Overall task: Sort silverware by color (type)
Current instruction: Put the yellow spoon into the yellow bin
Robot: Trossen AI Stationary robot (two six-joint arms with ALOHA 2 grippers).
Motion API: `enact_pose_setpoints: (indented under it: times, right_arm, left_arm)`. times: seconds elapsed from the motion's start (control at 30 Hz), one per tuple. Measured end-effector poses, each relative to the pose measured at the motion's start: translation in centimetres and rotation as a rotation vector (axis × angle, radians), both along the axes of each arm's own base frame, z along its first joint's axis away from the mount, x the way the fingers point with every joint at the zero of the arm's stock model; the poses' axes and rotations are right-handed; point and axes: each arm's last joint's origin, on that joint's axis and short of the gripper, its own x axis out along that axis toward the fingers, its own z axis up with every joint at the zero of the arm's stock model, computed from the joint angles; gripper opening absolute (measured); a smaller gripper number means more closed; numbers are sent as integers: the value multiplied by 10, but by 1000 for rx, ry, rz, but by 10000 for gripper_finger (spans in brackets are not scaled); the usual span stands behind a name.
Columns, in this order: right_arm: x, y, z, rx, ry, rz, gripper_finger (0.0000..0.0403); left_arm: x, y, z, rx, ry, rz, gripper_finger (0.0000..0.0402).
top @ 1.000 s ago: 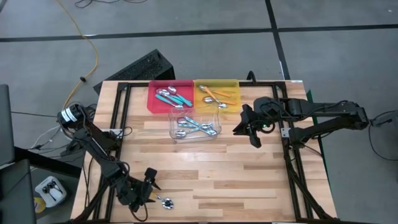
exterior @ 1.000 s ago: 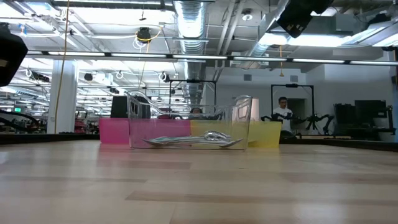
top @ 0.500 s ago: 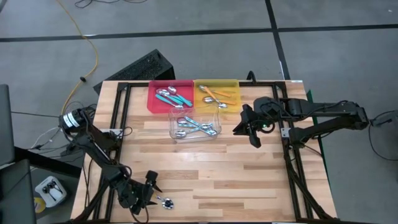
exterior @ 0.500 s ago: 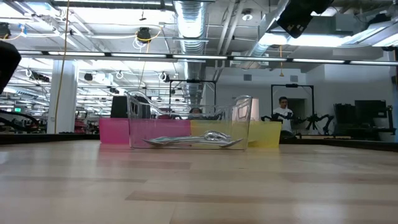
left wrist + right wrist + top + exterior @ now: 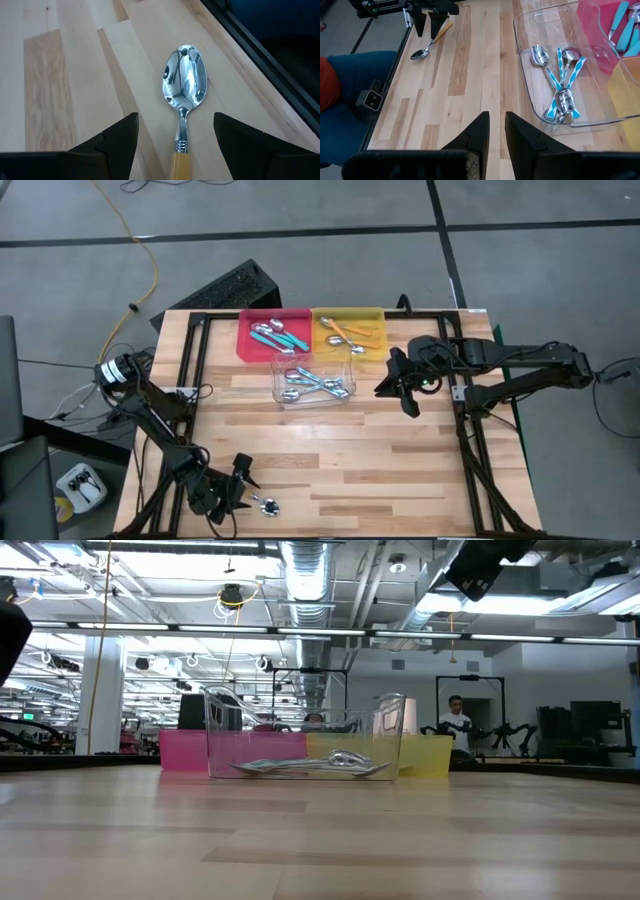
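- While you watch the high view, note the left gripper (image 5: 243, 483) sits low at the near left corner of the light wooden slat table (image 5: 380, 460), fingers spread wide, nothing between the pads.
- Left wrist view: an orange-handled spoon with a shiny metal bowl (image 5: 183, 95) lies flat on the wood between the two dark fingers (image 5: 116, 137), bowl pointing away from the wrist, handle running back toward it. Fingers flank the handle without touching it.
- That spoon is close to the table's black frame edge (image 5: 260, 65); in the high view it is just beside the left gripper (image 5: 267, 505).
- Right gripper (image 5: 393, 385) hangs over the table's right side, level with the clear plastic tray (image 5: 278, 376) and apart from it. Fingers nearly together, narrow gap, holding nothing, as your right wrist view (image 5: 493, 131) shows.
- Clear tray holds several spoons with pale blue handles (image 5: 559, 80), crossed over one another.
- Red plastic tray (image 5: 246, 346) at the far edge holds teal-handled spoons (image 5: 272, 334); yellow plastic tray (image 5: 376, 316) touching its side holds orange-handled spoons (image 5: 345, 333).
- Clear tray stands just in front of the red and yellow pair; low view shows the same order (image 5: 305, 740).
- A person (image 5: 455, 722) stands in the room far behind the table.
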Motion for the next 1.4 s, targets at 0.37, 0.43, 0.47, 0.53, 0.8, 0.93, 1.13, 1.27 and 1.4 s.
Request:
enact_pose_setpoints:
  times: [0.37, 0.43, 0.47, 0.53, 0.8, 0.93, 1.13, 1.27, 1.4]
  right_arm:
    - [1, -1, 1, -16, -11, -20, 87]
    - [1, -1, 1, -17, -19, -22, 87]
    - [1, -1, 2, -17, -22, -22, 87]
    - [2, -1, 2, -17, -31, -22, 87]
    - [3, -1, 4, -18, -52, -22, 87]
    - [3, -1, 4, -18, -55, -22, 87]
    - [4, -1, 5, -18, -62, -22, 87]
    - [4, -1, 5, -18, -61, -22, 87]
    - [4, -1, 5, -18, -61, -22, 87]
  left_arm:
    - [-1, 1, -1, 17, 16, -6, 243]
    - [-1, 1, -2, 24, 14, -11, 243]
    - [-1, 1, -2, 25, 14, -11, 243]
    - [-1, 2, -2, 31, 18, -11, 243]
    - [-2, 3, -3, 41, 21, -8, 243]
    - [-5, 6, -12, 3, 0, -2, 243]
    - [-9, 10, -18, -99, -58, 0, 243]
    - [-10, 11, -19, -87, -47, -3, 243]
    - [-10, 13, -22, -56, -29, 4, 243]
